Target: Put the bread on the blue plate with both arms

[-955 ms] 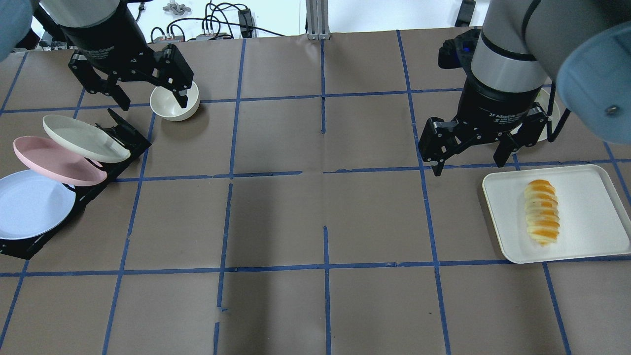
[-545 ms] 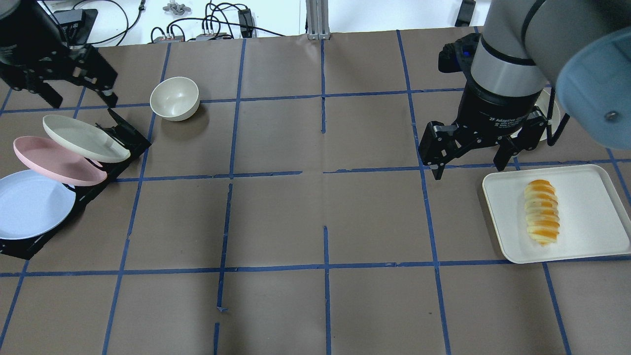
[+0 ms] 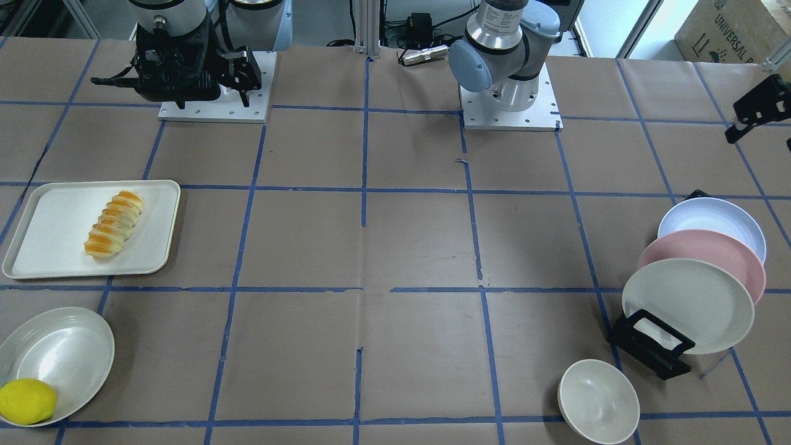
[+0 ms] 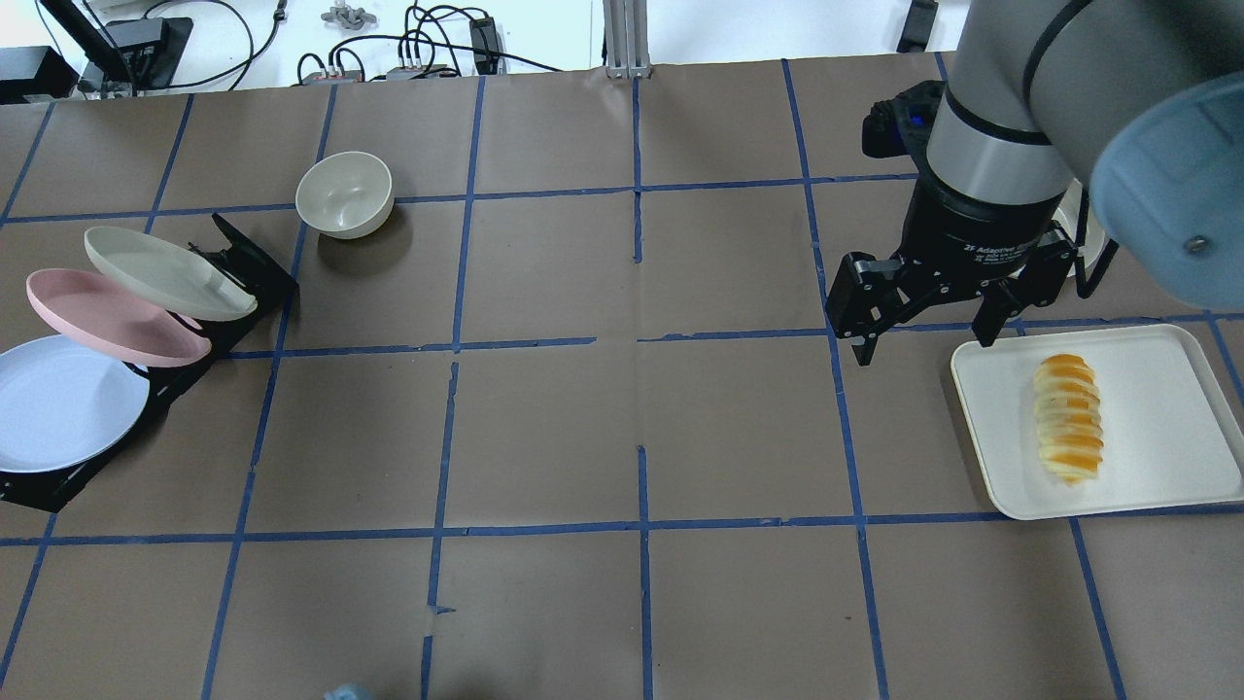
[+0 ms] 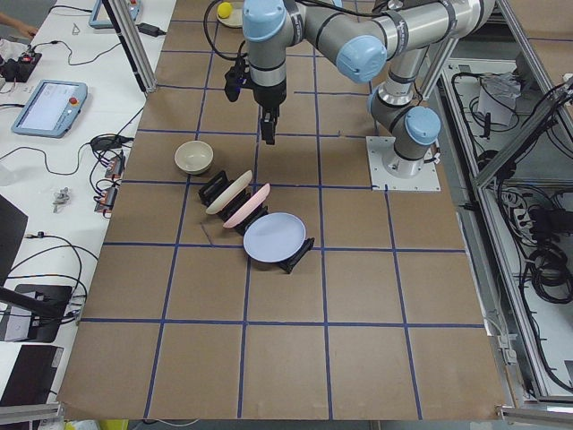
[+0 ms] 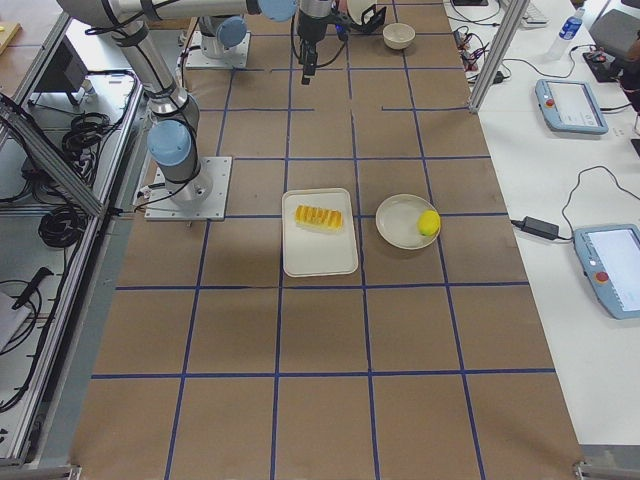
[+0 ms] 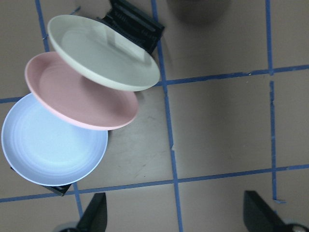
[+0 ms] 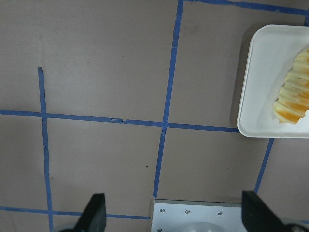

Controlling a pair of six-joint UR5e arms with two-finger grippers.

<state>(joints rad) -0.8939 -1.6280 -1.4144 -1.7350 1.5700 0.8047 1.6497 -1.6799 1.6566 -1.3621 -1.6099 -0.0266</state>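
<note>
The bread (image 4: 1067, 418), a loaf striped pale yellow and orange, lies on a white tray (image 4: 1157, 389) at the right; it also shows in the right wrist view (image 8: 295, 92). The blue plate (image 4: 58, 403) leans in a black rack (image 4: 243, 267) at the left and shows in the left wrist view (image 7: 50, 142). My right gripper (image 4: 923, 345) is open and empty, hanging high, left of the tray's far corner. My left gripper (image 7: 176, 215) is open and empty, high above the plates, out of the overhead view.
A pink plate (image 4: 112, 316) and a cream plate (image 4: 165, 272) lean in the same rack behind the blue one. A cream bowl (image 4: 344, 194) stands beyond the rack. A yellow lemon (image 3: 26, 400) lies in a shallow white dish (image 3: 59, 361) past the tray.
My left arm has swung from above the bowl to the left and out of the overhead view. My right gripper has drifted slightly closer to the tray, still open.
</note>
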